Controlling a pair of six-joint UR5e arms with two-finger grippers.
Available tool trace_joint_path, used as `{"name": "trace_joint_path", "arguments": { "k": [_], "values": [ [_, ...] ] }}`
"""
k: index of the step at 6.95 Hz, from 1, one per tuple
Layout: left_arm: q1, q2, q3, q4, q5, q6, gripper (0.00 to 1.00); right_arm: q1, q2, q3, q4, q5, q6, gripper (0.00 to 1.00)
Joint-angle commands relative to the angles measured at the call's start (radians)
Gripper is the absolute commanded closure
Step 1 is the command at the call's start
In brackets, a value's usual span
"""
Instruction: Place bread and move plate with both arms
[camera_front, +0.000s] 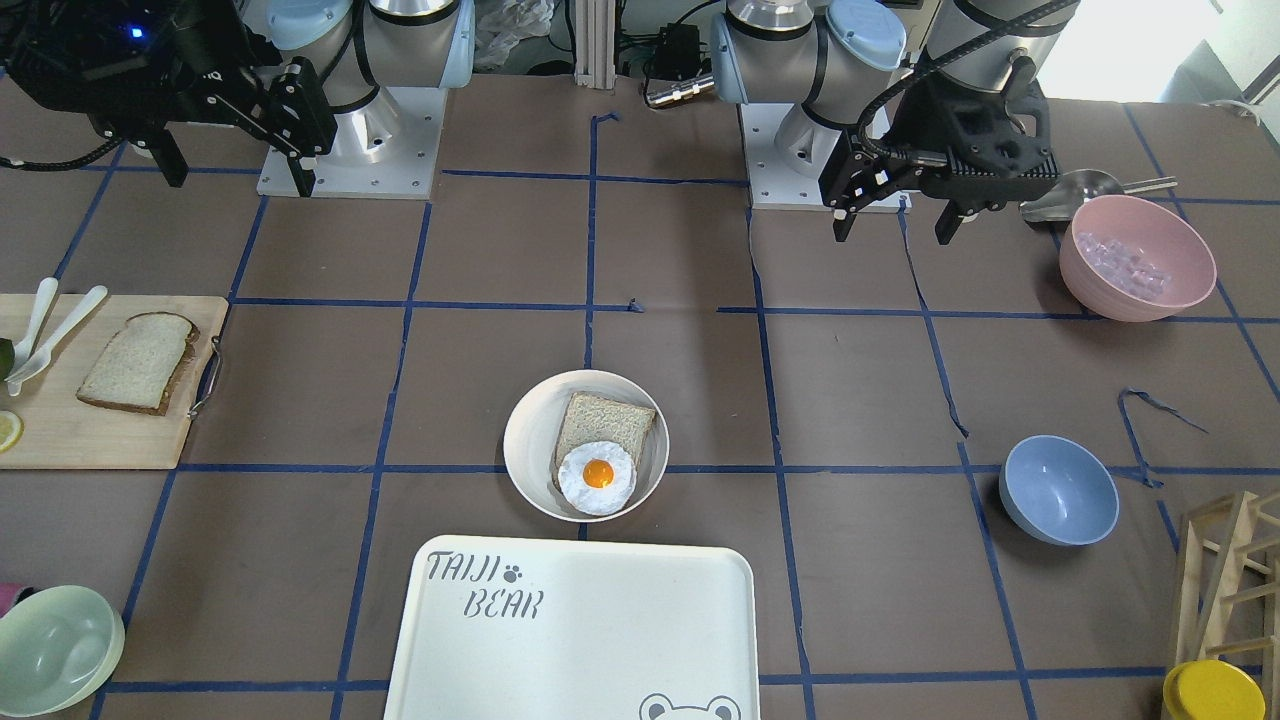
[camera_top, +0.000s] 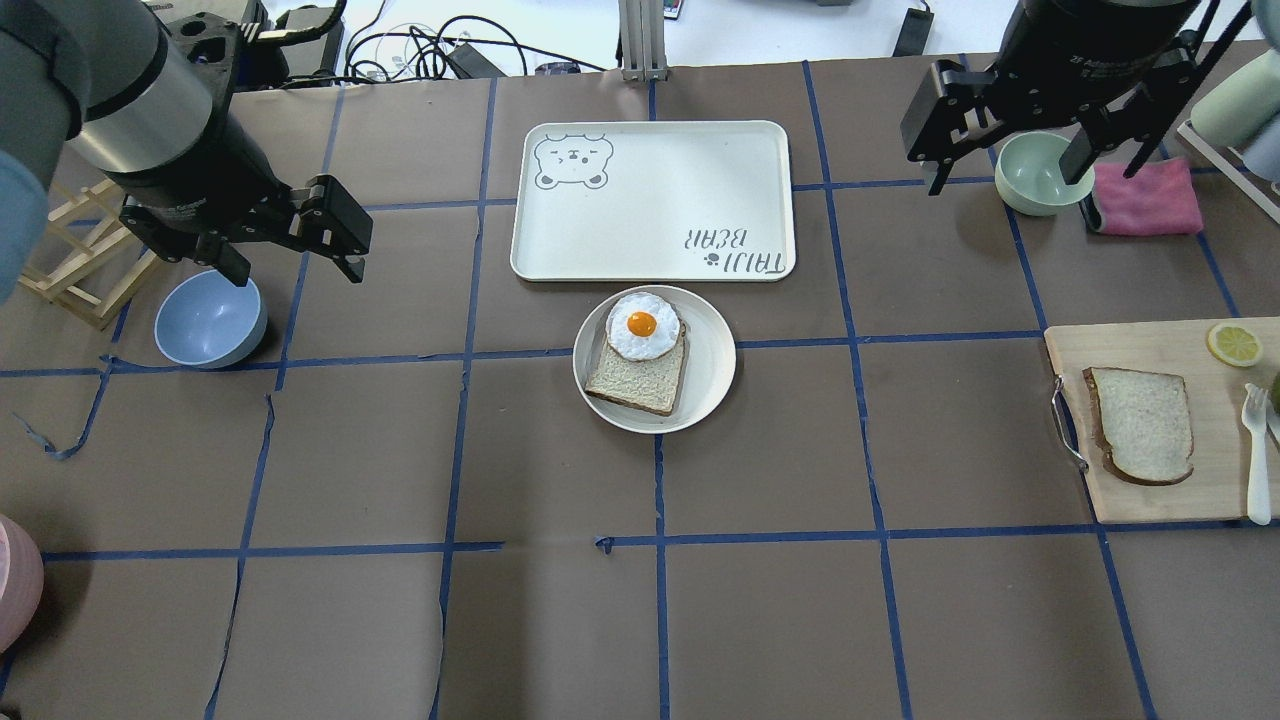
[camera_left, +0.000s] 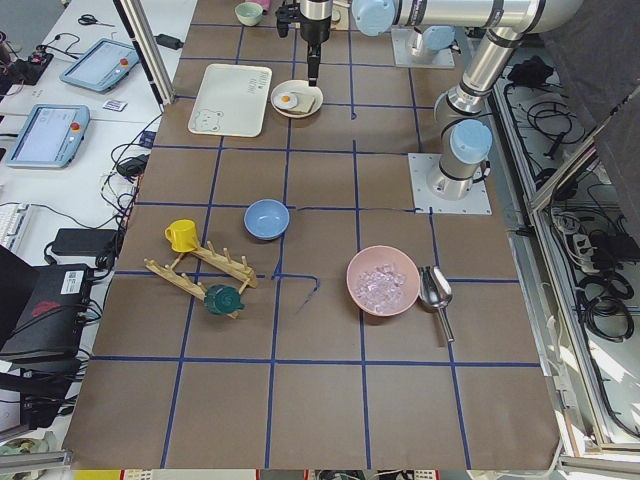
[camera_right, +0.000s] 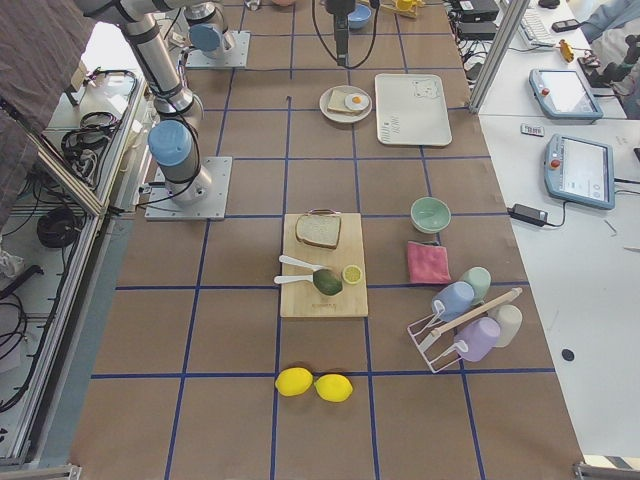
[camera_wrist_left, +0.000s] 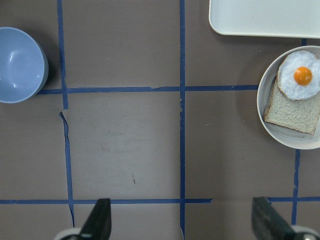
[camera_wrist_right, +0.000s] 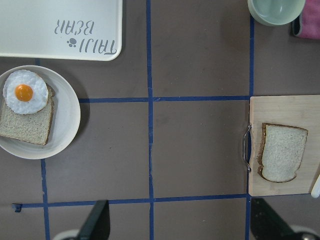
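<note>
The bread (camera_top: 1143, 425) lies on a board (camera_top: 1150, 500), well apart from the plate (camera_top: 712, 372). The left gripper (camera_top: 292, 262) and right gripper (camera_top: 1005, 172) hang high above the table, fingers spread.

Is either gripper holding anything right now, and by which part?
Nothing is held. The left gripper and the right gripper both hang open and empty above the table. The bread lies on the cutting board.

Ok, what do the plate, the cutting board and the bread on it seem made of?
The plate: smooth matte off-white, no glare, probably plastic or melamine; ceramic cannot be ruled out. The cutting board: pale wood, faint grain, unvarnished look, with a shiny metal handle. The bread: speckled porous crumb, dark crust; real or a foam prop, cannot tell.
</note>
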Motion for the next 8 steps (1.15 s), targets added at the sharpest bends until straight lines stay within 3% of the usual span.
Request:
{"name": "trace_joint_path", "arguments": {
  "k": [1,8],
  "values": [
    [0.000,-0.003,-0.001,0.000,-0.001,0.000,0.00,0.003,0.004,-0.005,0.001,0.007,0.003,0.00],
    [0.000,-0.001,-0.002,0.000,0.002,0.000,0.00,-0.004,0.006,-0.004,-0.005,0.013,-0.005,0.00]
  ]
}}
